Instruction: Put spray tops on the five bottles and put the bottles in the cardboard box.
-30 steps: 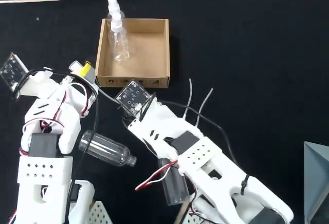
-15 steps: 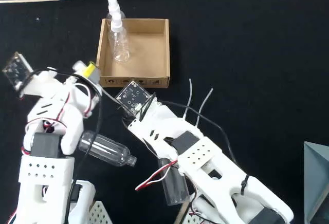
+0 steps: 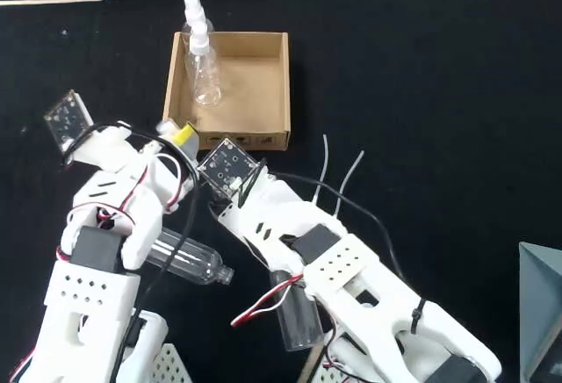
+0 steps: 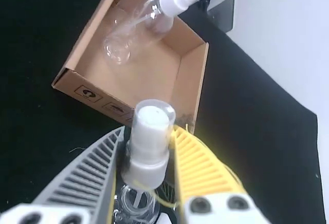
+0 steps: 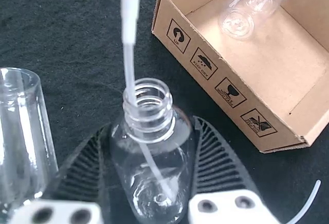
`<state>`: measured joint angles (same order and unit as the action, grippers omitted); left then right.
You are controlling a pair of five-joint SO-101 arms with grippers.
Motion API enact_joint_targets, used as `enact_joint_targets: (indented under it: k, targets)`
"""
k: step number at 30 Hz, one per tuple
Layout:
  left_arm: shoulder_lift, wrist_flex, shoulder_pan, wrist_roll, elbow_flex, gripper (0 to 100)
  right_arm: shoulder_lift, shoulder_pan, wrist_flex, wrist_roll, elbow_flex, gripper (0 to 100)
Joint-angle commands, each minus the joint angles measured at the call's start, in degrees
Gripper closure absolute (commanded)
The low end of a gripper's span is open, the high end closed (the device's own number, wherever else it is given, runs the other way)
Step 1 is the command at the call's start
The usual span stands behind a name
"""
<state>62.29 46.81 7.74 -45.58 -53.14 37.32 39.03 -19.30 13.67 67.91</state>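
Cardboard box (image 3: 255, 93) sits at the far side of the surface, with two capped bottles (image 3: 205, 71) in one corner. The open bottle (image 5: 149, 152) is clamped in my right tool (image 5: 154, 126), just short of the box. The left tool (image 4: 149, 131) grips the spray top (image 4: 152, 113), and its dip tube (image 5: 128, 54) is inside the neck. I'd lower straight, keep the tube centred, then twist.

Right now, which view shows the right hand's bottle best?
The right wrist view: the bottle sits in the right hand, with the spray top reaching into its open neck. The left wrist view shows its neck under the spray top; arms hide it in the high view.
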Motion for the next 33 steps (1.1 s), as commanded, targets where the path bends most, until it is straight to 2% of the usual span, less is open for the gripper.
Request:
enact_joint_targets:
  k: [1,5,10,14,19,33]
  targets:
    - [0.53,-1.14,1.36,0.53,1.1,97,1.89,1.14,0.62,-0.53,0.4,98.7]
    - [0.53,-1.14,1.45,1.32,1.1,97,1.89,1.14,0.53,-0.53,0.4,98.7]
    - [0.7,-0.88,1.89,8.26,1.1,97,1.89,1.14,0.53,-0.53,0.48,98.7]
    - [0.44,-0.79,2.24,8.53,1.1,95,1.89,1.14,0.53,-0.53,0.48,98.7]
    - [0.97,-0.88,1.98,8.18,-0.13,84,1.89,1.14,0.53,-0.44,0.57,98.7]
    - [1.05,-0.97,1.63,8.26,0.84,86,1.89,1.14,0.53,-0.44,0.75,98.7]
